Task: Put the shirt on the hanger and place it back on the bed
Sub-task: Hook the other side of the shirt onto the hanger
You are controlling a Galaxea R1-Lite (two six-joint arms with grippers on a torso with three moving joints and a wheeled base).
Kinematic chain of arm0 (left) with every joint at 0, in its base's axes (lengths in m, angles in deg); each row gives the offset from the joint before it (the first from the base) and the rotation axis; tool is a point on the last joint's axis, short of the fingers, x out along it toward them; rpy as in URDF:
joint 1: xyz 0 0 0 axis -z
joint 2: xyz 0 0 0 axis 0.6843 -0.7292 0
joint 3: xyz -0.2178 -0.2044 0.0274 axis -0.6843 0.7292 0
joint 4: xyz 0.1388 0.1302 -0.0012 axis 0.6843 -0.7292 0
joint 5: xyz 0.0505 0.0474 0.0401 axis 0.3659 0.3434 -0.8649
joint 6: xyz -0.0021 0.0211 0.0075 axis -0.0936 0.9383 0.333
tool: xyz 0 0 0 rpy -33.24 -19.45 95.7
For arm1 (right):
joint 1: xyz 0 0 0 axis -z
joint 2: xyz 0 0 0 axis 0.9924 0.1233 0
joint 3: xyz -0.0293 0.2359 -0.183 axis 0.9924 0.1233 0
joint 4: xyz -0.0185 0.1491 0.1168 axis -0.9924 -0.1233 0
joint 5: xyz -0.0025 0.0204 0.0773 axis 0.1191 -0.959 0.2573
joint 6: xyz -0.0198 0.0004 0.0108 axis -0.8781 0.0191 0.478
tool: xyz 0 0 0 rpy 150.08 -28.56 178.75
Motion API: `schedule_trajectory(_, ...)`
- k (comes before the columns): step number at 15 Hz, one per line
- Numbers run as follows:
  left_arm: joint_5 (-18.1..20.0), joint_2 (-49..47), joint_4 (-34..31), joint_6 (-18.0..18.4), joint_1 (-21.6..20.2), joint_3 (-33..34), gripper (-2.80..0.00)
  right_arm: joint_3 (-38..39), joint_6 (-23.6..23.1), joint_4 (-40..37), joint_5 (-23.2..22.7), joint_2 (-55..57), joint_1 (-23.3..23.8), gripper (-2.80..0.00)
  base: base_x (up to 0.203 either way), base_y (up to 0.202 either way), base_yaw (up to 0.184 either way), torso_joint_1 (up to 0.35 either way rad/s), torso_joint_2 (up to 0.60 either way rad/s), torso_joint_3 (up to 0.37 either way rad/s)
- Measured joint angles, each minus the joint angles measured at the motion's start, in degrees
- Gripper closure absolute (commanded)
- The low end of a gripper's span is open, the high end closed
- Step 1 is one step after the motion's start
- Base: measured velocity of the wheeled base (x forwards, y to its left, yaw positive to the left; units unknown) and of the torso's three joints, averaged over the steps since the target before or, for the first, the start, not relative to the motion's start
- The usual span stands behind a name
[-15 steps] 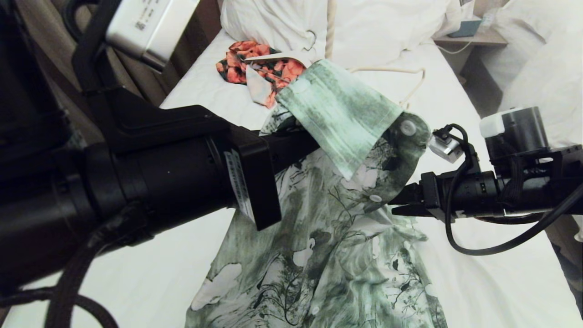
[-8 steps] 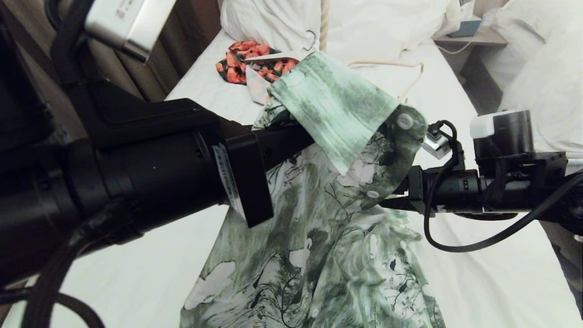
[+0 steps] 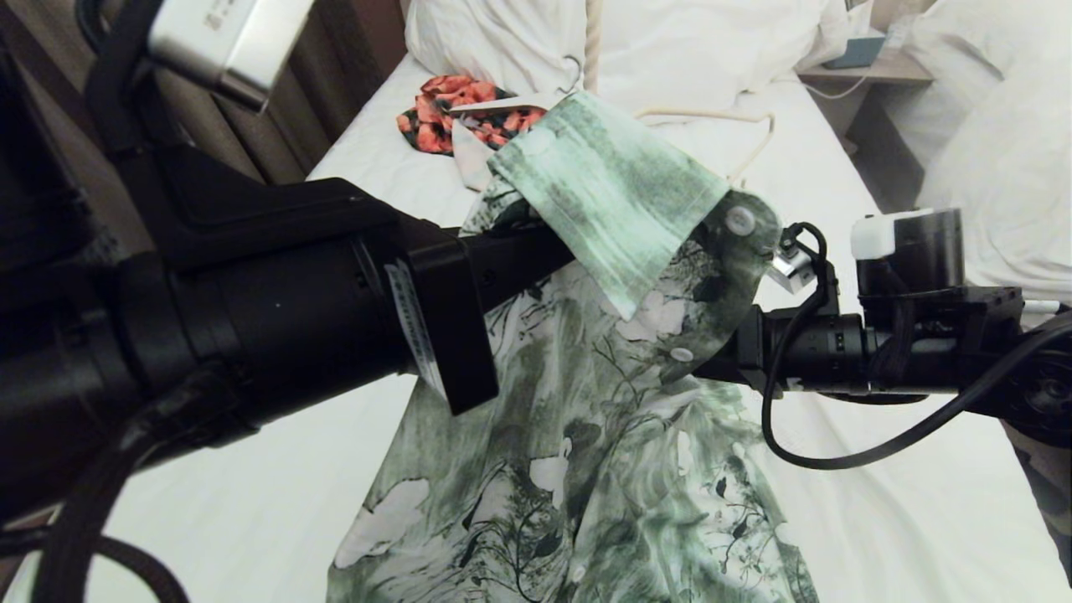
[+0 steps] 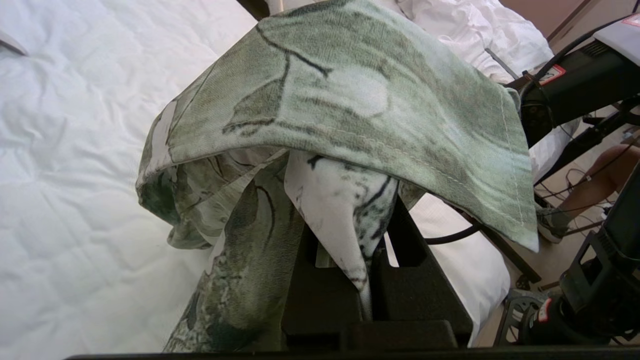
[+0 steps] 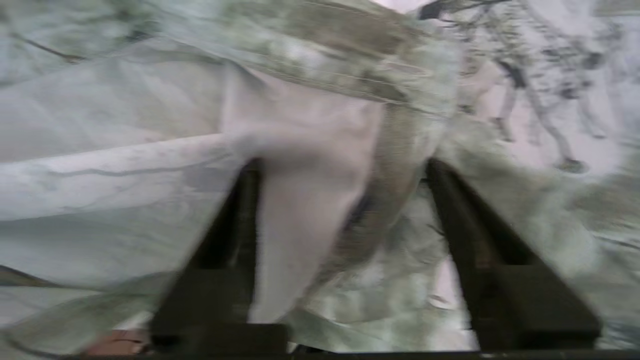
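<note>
Above the bed (image 3: 879, 502), left gripper (image 4: 367, 295) pinches the shirt (image 3: 586, 469) — right gripper (image 5: 345, 210), jaws spread, straddles a fold; next, close it on the fold.

Wooden nightstand (image 3: 871, 71) between beds; brown curtain (image 3: 276, 126) at left.

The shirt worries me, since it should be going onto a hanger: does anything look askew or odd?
Yes. The shirt hangs bunched from the shut left gripper, a flap folded over the arm, the right gripper open around cloth. The hanger is only partly inside the shirt, one end sticking out.
</note>
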Motion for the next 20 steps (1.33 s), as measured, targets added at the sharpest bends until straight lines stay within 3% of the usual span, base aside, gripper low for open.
schedule_trajectory(2, -0.01, 0.07, 0.00, 0.02, 0.00, 0.00, 0.00, -0.07, 2.53, 1.97, -0.13, 0.00, -0.45, 0.00, 0.000, 0.000, 0.000, 0.000, 0.00, 0.000)
schedule_trajectory(6, 0.02, 0.11, 0.00, 0.02, 0.00, 0.00, 0.00, -0.28, 2.93, 2.65, 0.14, 0.02, 0.00, 0.00, 0.000, 0.000, 0.000, 0.000, 0.00, 0.000)
schedule_trajectory(20, -0.22, -6.74, -0.59, -0.13, 1.32, 0.22, 0.00, -0.22, 5.92, 2.32, 0.15, -3.80, 13.03, 0.00, 0.000, 0.000, 0.000, 0.000, 0.00, 0.000)
